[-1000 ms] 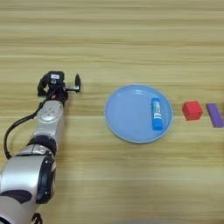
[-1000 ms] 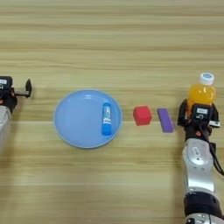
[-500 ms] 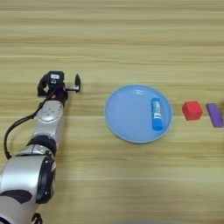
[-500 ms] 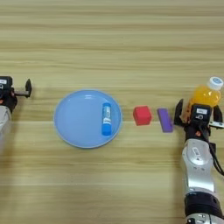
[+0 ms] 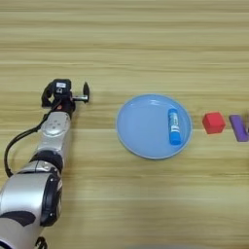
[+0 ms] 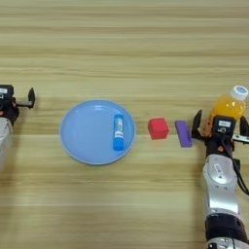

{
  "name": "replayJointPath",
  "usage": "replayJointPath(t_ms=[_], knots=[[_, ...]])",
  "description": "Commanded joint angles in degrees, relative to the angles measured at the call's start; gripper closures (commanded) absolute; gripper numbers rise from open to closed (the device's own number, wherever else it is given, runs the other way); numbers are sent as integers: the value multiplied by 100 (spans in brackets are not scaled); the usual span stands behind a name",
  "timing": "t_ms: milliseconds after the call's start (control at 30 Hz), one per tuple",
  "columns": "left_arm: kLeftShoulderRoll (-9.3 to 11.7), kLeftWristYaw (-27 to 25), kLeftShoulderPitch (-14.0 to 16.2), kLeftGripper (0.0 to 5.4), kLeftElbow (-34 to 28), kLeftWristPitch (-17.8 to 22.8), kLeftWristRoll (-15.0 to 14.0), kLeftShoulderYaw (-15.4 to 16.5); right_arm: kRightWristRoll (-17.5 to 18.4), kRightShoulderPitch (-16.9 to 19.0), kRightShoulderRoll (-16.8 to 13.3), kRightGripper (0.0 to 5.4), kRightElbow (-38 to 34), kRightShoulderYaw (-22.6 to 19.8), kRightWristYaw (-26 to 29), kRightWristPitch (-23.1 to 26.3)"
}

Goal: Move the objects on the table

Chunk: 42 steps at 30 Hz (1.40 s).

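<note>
Nearest, at the right: right arm reaching up the table [image 6: 146,204], ending in the right gripper [image 6: 219,127], well to the right of the round blue plate [image 6: 80,141]. Black fingers [image 6: 197,125] spread wide to either side of the orange-drink bottle [image 6: 229,104], not pressed on it; bottle tilted, white cap leaning up and to the right, its lower part hidden behind the gripper housing, so possibly resting against it.

Nearest, at the left: left arm running up to the left gripper [image 5: 67,95], to the left of the plate and well apart from it. Fingers parted, nothing between them, hovering idle over bare wood.

Mid-table: plate flat on the wood. Inside it, toward its right side, the blue glue-stick tube [image 5: 173,126] lying on its side, long axis running near to far. Just right of the plate, clear of its rim: small red cube [image 6: 158,128]. Right again, close beside the cube but not touching: flat purple block [image 6: 183,133], long side near to far, its right edge just beside the right gripper's left finger.

Beyond the plate: plank grain running side to side.
</note>
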Motion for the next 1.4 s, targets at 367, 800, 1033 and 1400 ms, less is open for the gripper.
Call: replayJointPath(t_ms=[367,800,1033,1400], knots=[[-90,112,-38,0,-47,55,90,-42,88,1580,430,1,-2339,273,296,1175],[-98,160,-62,0,-37,67,94,-57,140,2388,552,1,-3605,1024,1061,2458],[-86,163,-67,0,-32,70,86,-57,278,2139,561,1,-2934,808,1158,2397],[-71,162,-56,0,-36,66,85,-60,400,1724,553,1,-2027,753,1329,2112]])
